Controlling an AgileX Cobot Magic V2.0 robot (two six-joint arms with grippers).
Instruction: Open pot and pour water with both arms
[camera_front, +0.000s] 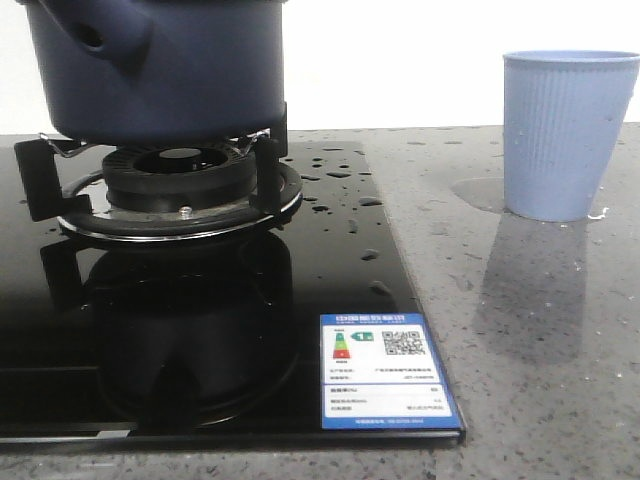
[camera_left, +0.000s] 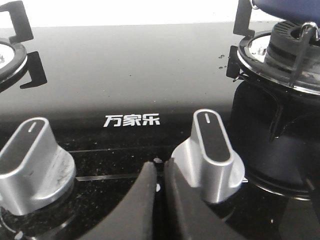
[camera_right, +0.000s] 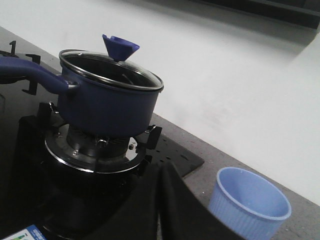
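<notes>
The dark navy-blue pot stands on the burner's black supports at the stove's right side. In the right wrist view the pot carries a glass lid with a blue knob, and its handle sticks out sideways. Water drops lie on the black glass right of the burner. My left gripper is shut and empty, low over the stove front between two silver knobs. My right gripper is shut and empty, in front of the pot and beside the light blue cup.
The light blue ribbed cup stands on the grey stone counter at the right. Two silver control knobs sit at the stove's front. A second burner support is at the far left. An energy label is stuck near the stove's corner.
</notes>
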